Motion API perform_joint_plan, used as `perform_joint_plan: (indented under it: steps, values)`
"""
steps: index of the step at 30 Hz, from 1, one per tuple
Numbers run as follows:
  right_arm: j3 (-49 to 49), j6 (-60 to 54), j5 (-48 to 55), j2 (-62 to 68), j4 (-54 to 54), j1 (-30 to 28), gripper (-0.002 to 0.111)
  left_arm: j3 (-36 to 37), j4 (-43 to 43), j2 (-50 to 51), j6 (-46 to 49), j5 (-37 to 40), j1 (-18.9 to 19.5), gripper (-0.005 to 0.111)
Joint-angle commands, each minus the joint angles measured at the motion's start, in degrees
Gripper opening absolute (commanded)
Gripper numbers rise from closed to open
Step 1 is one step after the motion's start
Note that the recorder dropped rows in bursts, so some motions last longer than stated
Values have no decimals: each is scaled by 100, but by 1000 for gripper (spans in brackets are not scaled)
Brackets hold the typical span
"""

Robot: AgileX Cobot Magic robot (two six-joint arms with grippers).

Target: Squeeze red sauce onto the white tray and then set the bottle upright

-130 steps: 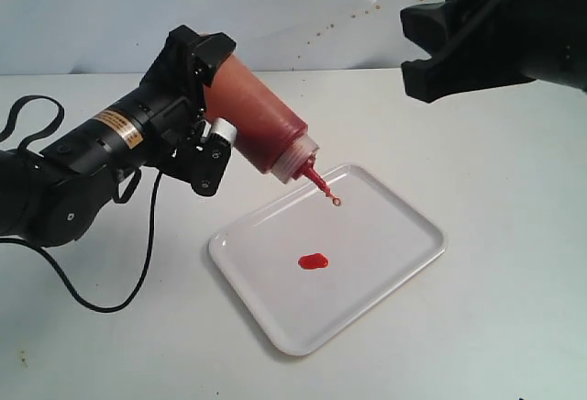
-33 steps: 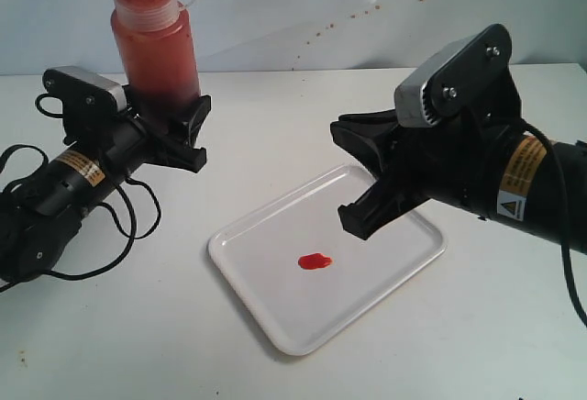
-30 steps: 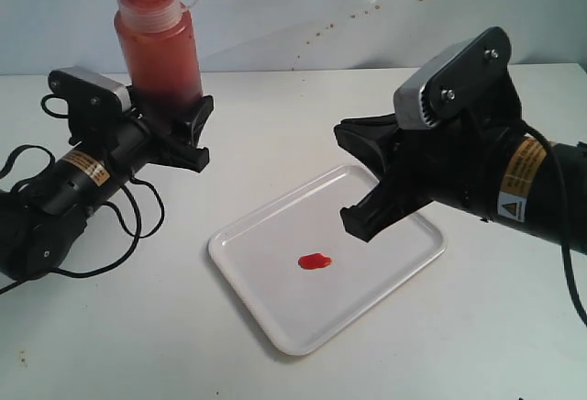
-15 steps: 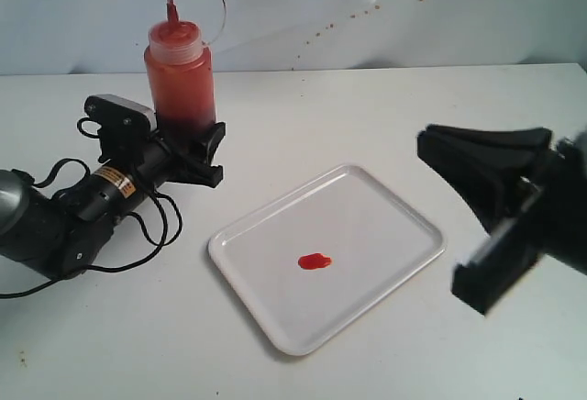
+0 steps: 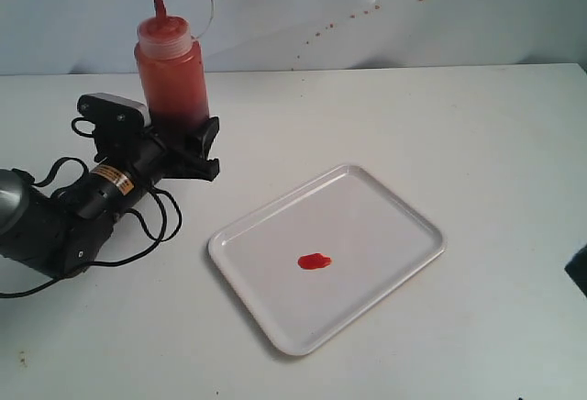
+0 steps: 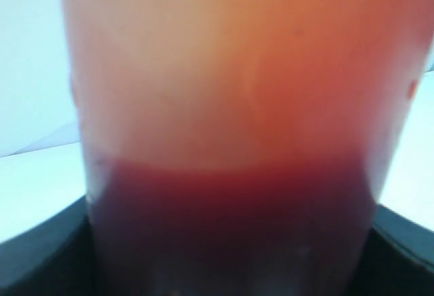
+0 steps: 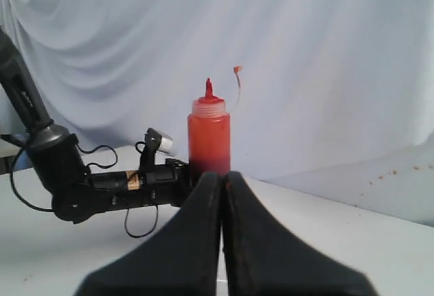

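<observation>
Near the white tray (image 5: 367, 216), bottle (image 5: 171, 70) upright, gripped by left fingers (image 5: 204, 138) (cable (image 5: 176, 224) nearby), right fingers (image 7: 196, 242) closed.

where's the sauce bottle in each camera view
Exterior: bottle upright, upper left of picture.
Left wrist: bottle fills the frame, close up.
Right wrist: bottle at centre, beyond the shut right fingers.
Shared landmark: the black left fingers clasping its base.
</observation>
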Motion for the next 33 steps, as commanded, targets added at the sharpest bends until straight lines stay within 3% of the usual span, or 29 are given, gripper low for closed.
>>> perform_joint_plan:
  steps: [1,4,12,18,33]
  values:
    - [40,84,1302,-602,6,2,0,-59,-73,-38,-275,-357,6,0]
    - [40,84,1789,-836,6,2,0,-59,-73,-38,-275,-357,6,0]
    - [40,214,1912,-932,599,2,0,-59,-73,-38,-275,-357,6,0]
    - [40,529,1912,-932,2111,2,0,-59,-73,-38,-246,-357,6,0]
    - [40,529,1912,-932,2125,2,0,-59,-73,-38,-272,-357,6,0]
